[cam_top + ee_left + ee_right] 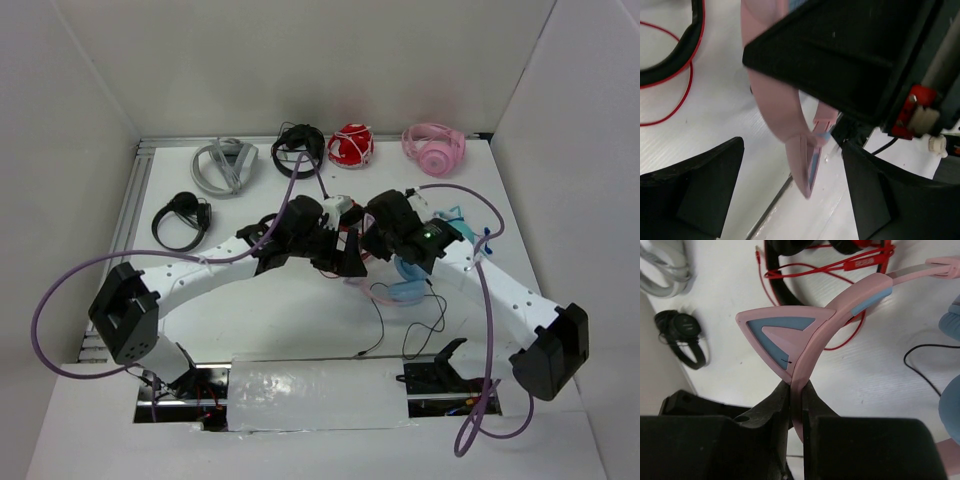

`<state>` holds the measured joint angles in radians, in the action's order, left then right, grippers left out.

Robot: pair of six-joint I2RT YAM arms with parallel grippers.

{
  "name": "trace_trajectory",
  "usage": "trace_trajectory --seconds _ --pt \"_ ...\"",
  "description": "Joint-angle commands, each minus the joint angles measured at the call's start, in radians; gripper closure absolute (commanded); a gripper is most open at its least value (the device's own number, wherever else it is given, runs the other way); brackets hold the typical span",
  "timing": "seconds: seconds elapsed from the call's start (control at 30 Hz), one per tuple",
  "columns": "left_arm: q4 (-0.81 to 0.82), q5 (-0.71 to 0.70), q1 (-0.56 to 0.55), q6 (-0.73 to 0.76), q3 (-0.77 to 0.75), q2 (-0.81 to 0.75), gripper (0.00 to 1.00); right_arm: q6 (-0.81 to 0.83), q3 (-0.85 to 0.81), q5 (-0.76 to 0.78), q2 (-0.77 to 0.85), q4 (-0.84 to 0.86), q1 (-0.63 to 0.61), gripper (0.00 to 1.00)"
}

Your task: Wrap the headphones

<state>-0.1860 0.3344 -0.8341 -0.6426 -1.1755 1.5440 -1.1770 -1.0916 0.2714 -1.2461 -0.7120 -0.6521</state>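
Across the top of my overhead view, four headsets are lying in a row: grey headphones (212,172), black headphones (300,135), a red-and-white pair (351,146) and all-pink headphones (433,148). A smaller black pair (185,210) is sitting middle left. A red cable (865,262) is trailing across the top of my right wrist view.

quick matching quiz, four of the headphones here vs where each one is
Things:
1 grey headphones
2 all-pink headphones
3 cat-ear headphones
4 small black headphones

Places:
a far right of the back row
b headband clamped in the right gripper
c left side, nearer than the back row
d far left of the back row

Pairs: 1-d, 2-a, 3-b, 4-c
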Motion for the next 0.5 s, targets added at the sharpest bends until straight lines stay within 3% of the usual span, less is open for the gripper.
trace_trajectory --seconds 0.0,0.2,0.3,0.33,0.4,0.47 --pt "0.123 0.014 -0.007 -0.026 -0.003 0.016 0.08 -0.022 -0.004 -0.055 0.069 0.075 -0.004 1.00" --pt "0.148 -0.002 -0.019 -0.039 -0.003 0.042 0.17 -0.038 0.022 -0.135 0.117 0.149 -0.004 1.00" --pt "0.123 -0.005 -0.026 -0.040 -0.029 0.056 0.40 -0.039 0.021 -0.130 0.122 0.143 -0.007 1.00" --pt "0.117 -0.012 -0.030 -0.045 -0.036 0.056 0.57 -0.042 0.018 -0.121 0.126 0.128 -0.006 1.00" --pt "0.117 -0.026 -0.034 -0.045 -0.036 0.050 0.78 -0.032 0.027 -0.118 0.132 0.128 -0.009 1.00" --pt "0.129 -0.025 -0.039 -0.037 -0.029 0.042 0.87 -0.015 0.033 -0.130 0.143 0.140 -0.009 1.00"
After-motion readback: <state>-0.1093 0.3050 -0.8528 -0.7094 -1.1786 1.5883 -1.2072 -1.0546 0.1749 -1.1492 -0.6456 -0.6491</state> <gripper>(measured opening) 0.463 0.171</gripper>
